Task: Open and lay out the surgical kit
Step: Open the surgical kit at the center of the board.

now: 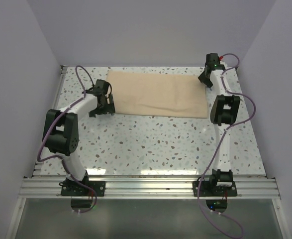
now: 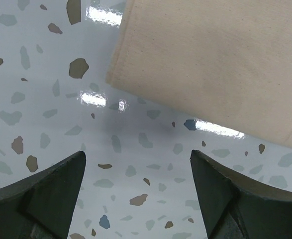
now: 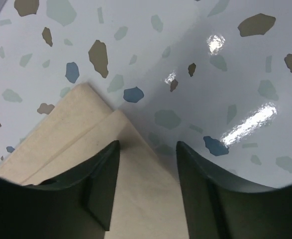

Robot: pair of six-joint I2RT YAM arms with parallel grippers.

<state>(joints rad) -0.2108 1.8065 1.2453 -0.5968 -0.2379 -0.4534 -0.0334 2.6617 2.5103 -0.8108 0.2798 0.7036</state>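
Observation:
The beige cloth wrap point(image 1: 158, 93) of the surgical kit lies folded flat at the back of the table. The steel tray and the silver instruments are hidden. My left gripper point(image 1: 105, 103) is open and empty over bare table, just off the wrap's near left corner point(image 2: 117, 79). My right gripper point(image 1: 205, 79) is open and low at the wrap's far right corner point(image 3: 117, 115). Its left finger is over the cloth, its right finger point(image 3: 205, 169) over the table beside the edge. Two stepped cloth layers show there.
The speckled terrazzo table point(image 1: 155, 144) runs out in front of the wrap. White walls close in on the left, back and right. An aluminium rail point(image 1: 146, 186) carries both arm bases at the near edge.

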